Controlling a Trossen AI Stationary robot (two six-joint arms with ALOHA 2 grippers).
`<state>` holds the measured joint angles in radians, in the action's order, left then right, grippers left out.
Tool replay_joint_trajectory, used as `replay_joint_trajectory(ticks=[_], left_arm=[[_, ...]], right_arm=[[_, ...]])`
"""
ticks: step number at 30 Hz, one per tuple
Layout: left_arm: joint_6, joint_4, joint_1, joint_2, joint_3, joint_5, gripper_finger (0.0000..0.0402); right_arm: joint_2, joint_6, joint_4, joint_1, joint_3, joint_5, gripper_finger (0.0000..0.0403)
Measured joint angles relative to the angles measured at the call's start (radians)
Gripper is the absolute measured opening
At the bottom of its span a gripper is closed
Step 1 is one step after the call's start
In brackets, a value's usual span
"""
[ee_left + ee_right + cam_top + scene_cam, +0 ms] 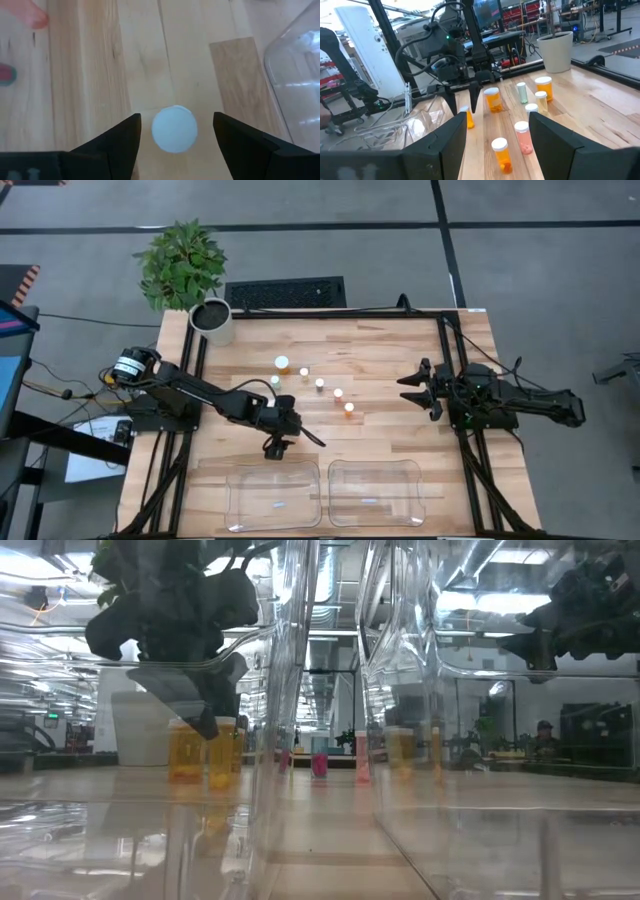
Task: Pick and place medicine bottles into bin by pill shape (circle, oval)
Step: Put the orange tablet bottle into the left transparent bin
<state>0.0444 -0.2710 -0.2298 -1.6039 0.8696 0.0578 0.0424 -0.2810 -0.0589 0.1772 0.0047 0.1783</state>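
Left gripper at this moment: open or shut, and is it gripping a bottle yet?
Open, not gripping. In the wrist view the left gripper has its fingers spread either side of a white bottle cap, with gaps showing on both sides.

Medicine bottles: eight, white-capped, counted in the right wrist view
Clear bins: two, along the table's near edge
Plant pot: one

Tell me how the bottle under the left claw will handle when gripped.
The bottle stands upright between the open left claw, so it probably tips if nudged off-centre. Its round white cap suggests it would roll once down. It looks small, so likely light.
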Motion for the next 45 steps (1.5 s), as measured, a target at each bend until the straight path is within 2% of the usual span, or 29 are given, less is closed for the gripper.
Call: replay_joint_trajectory(ticks=[3, 10, 14, 26, 37, 45], left_arm=[[-0.002, 0.0, 0.0, 0.0, 0.0, 0.01, 0.0219], [-0.003, -0.001, 0.0, 0.0, 0.0, 0.036, 0.0138], [-0.003, -0.006, 0.0, 0.0, 0.0, 0.036, 0.0108], [0.051, -0.032, 0.0, 0.001, 0.015, 0.035, 0.012], [0.054, -0.359, -0.013, 0.001, 0.307, 0.093, 0.0116], [0.083, -0.557, -0.102, 0.002, 0.567, 0.165, 0.0117]], right_arm=[[0.0, 0.0, 0.0, 0.0, 0.0, 0.0, 0.0225], [0.0, 0.0, -0.001, 0.0, 0.0, 0.0, 0.0225], [0.0, 0.0, -0.002, 0.0, 0.0, 0.0, 0.0225], [0.0, 0.0, -0.003, 0.0, 0.0, 0.0, 0.0225], [0.0, 0.0, -0.004, 0.0, 0.0, 0.0, 0.0225], [0.0, 0.001, -0.004, 0.0, 0.0, 0.0, 0.0225]])
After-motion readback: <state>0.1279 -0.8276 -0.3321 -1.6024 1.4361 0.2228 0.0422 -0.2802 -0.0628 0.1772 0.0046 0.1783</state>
